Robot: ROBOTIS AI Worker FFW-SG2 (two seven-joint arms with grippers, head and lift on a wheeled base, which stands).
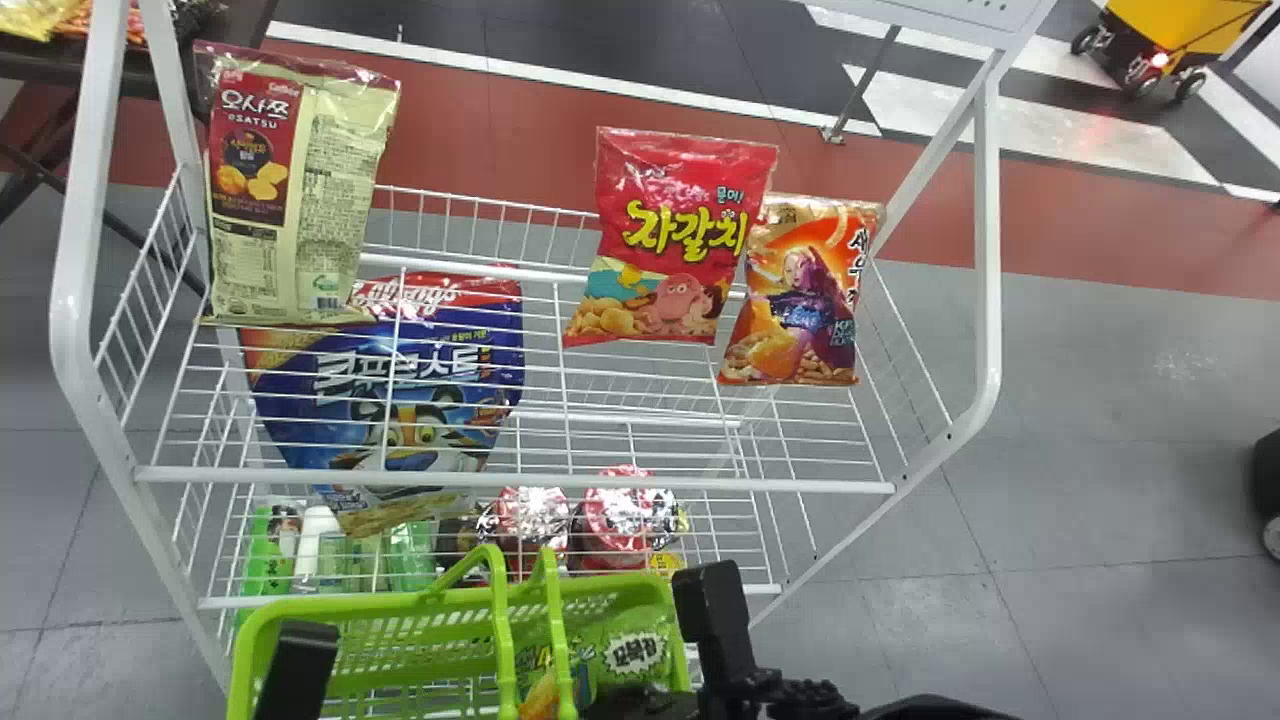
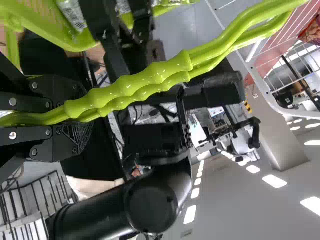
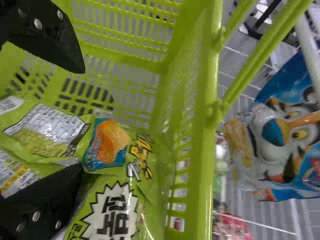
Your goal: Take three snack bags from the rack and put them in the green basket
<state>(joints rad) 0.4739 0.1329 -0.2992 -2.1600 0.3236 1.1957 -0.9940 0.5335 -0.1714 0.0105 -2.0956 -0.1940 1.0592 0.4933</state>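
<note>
The green basket (image 1: 400, 607) stands in front of the rack (image 1: 500, 480). Over it is my right gripper (image 1: 507, 645), and in the right wrist view that gripper (image 3: 80, 117) is wide open above green snack bags (image 3: 50, 130) lying inside; one green bag (image 1: 635, 650) shows at the basket's right end. In the left wrist view my left gripper (image 2: 82, 120) is shut on the basket's two handles (image 2: 155, 77). On the rack's upper shelf are a cream and maroon bag (image 1: 295, 190) at the left, a red bag (image 1: 680, 240) and an orange bag (image 1: 805, 300) at the right.
A blue cereal bag (image 1: 400, 400) leans on the lower shelf at the left, above bottles (image 1: 270, 550) and shiny red packs (image 1: 620, 515). White rack posts (image 1: 85, 250) rise at either side. The handles (image 1: 505, 640) stand up across the basket.
</note>
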